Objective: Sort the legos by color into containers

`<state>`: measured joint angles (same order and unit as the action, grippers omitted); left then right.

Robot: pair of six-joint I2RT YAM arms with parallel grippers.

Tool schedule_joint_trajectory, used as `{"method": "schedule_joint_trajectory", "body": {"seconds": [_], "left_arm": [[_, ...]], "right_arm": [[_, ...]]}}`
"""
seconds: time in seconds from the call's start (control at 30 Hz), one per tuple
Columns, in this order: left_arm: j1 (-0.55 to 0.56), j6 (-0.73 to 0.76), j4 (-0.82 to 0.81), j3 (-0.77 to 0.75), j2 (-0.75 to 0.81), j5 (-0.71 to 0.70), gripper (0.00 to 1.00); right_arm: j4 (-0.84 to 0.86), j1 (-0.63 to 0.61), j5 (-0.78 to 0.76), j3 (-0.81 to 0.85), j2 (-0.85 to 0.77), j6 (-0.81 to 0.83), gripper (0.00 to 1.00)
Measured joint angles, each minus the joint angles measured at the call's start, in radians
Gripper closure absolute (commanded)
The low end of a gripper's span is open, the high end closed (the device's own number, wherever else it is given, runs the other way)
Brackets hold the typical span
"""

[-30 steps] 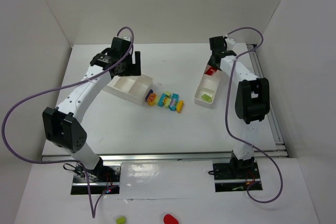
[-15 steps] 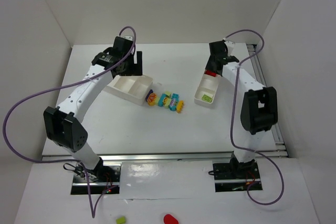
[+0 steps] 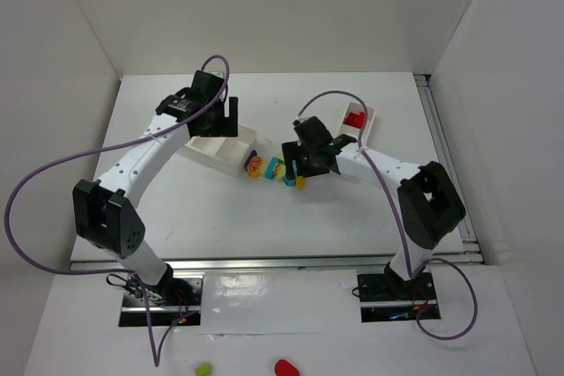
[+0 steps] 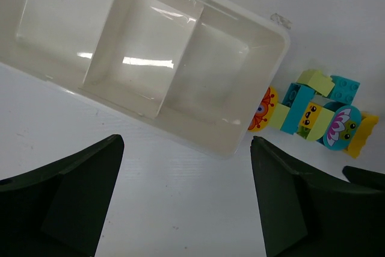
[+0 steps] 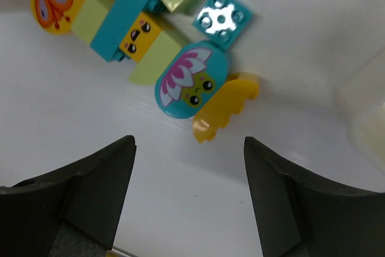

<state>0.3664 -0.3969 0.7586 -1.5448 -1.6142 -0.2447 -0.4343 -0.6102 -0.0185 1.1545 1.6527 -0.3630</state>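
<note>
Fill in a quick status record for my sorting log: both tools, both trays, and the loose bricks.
left tool: open, holding nothing, above the wide tray
right tool: open, holding nothing, above the loose legos
wide tray: three compartments, no bricks seen
narrow tray: red brick at far end; rest not fully visible
loose legos: one cluster by the wide tray's corner; cyan, lime, yellow, orange

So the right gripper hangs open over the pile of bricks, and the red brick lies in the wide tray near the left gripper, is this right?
No. The red brick lies in the narrow tray, as the top view shows; the wide tray near the left gripper is bare in the left wrist view. The right gripper does hang open over the pile of bricks.
</note>
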Motion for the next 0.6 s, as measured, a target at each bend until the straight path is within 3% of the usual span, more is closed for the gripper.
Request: {"method": "schedule_joint_trajectory", "body": {"seconds": [0.37,0.6], "left_arm": [[0.0,-0.018,-0.005,0.072,0.025,0.08,0.09],[0.023,-0.026,-0.032,0.117,0.026,0.246,0.16]], "right_arm": [[-0.084,-0.04,-0.067,0.205,0.222,0.025,0.15],[-0.092,-0.038,-0.154,0.215,0.268,-0.021,0.23]]}}
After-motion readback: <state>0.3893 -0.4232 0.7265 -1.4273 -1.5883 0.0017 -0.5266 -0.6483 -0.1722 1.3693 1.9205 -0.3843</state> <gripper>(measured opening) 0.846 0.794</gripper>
